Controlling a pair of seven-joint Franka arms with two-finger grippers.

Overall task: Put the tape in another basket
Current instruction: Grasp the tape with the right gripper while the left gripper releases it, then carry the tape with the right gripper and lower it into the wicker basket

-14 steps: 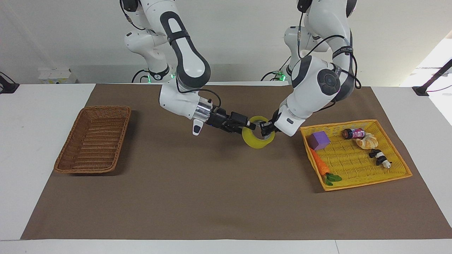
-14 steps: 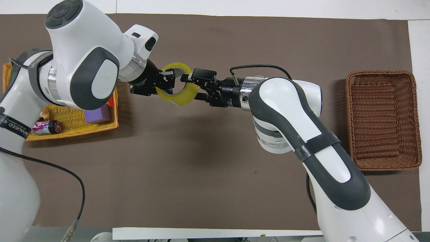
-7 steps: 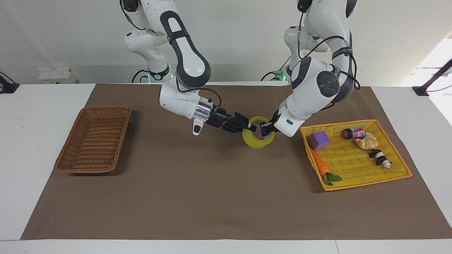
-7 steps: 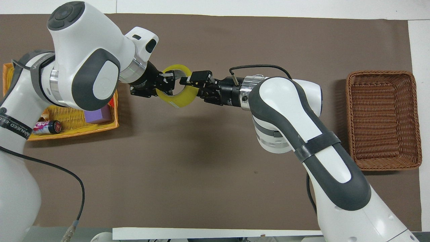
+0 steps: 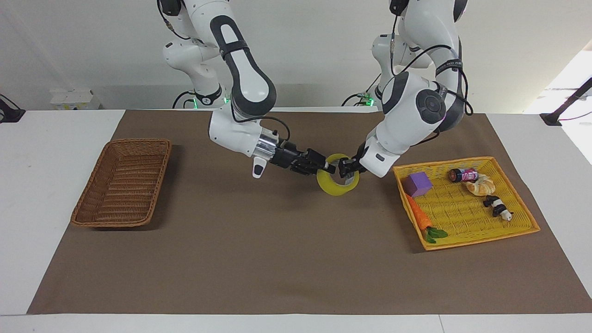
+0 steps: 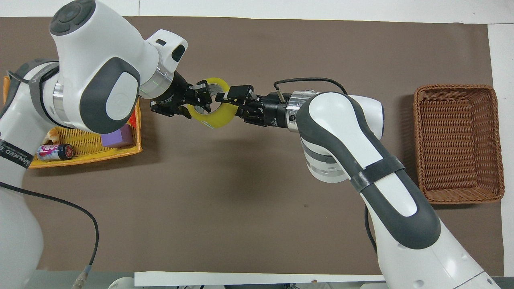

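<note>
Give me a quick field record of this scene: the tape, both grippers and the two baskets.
tape: wide translucent yellow roll, held up over the brown mat, between the two baskets
right gripper: closing on the roll's rim
left gripper: at the roll too, on its edge toward the left arm's end
brown wicker basket: toward the right arm's end
yellow-orange woven tray: toward the left arm's end, holding a purple block and toy carrot

Right tool (image 6: 225,97) closing on tape (image 6: 213,116); left tool (image 6: 202,95) at core.

Both arms stretched low toward mid-table, right gripper (image 5: 329,165) still closing, left gripper (image 5: 344,167) tip-to-tip with it, wrists angled downward.
</note>
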